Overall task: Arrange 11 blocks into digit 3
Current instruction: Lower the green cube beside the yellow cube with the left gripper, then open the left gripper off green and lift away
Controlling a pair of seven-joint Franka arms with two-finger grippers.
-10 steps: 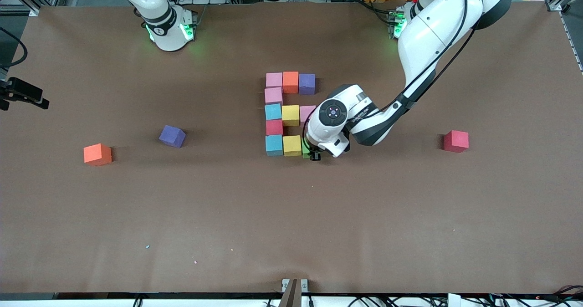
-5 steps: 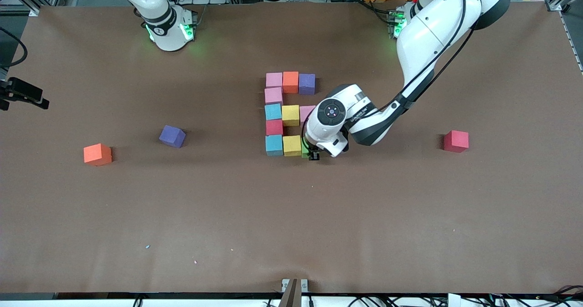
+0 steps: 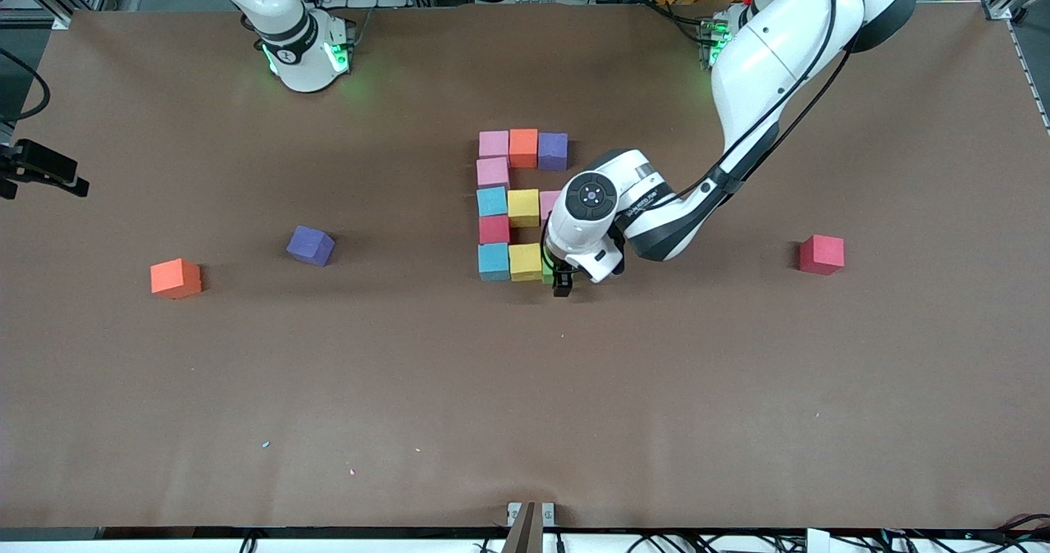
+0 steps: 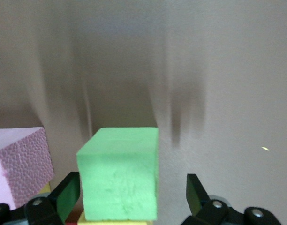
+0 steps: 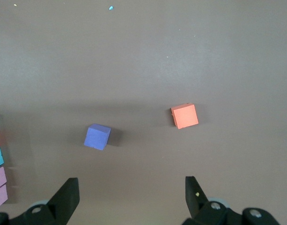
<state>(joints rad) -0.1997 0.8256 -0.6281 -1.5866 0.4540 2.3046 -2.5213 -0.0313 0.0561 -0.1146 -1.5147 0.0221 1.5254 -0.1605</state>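
Observation:
The digit 3 [image 3: 494, 201] is a figure of touching blocks at mid-table, reading like an E. Its top row is pink [image 3: 494, 143], orange [image 3: 523, 148] and purple [image 3: 553, 151]. The row nearest the camera is cyan [image 3: 494, 261], yellow [image 3: 526, 262] and a green block [image 3: 547, 273], mostly hidden under the left hand. My left gripper [image 3: 562, 284] is open around the green block [image 4: 119, 173], which rests beside the yellow one with a clear gap to one finger [image 4: 195, 192]. My right gripper [image 5: 132, 187] hangs open and empty, high over a loose purple block [image 5: 97, 136].
Loose blocks lie apart from the figure: orange [image 3: 175, 278] and purple [image 3: 310, 245] toward the right arm's end, red [image 3: 821, 254] toward the left arm's end. The right arm's base [image 3: 299, 52] stands at the table's back edge; that arm waits.
The left gripper's jaws have opened and let go of the green block, which now rests at the end of the figure's nearest row. The left hand shifted slightly. The right arm stayed still.

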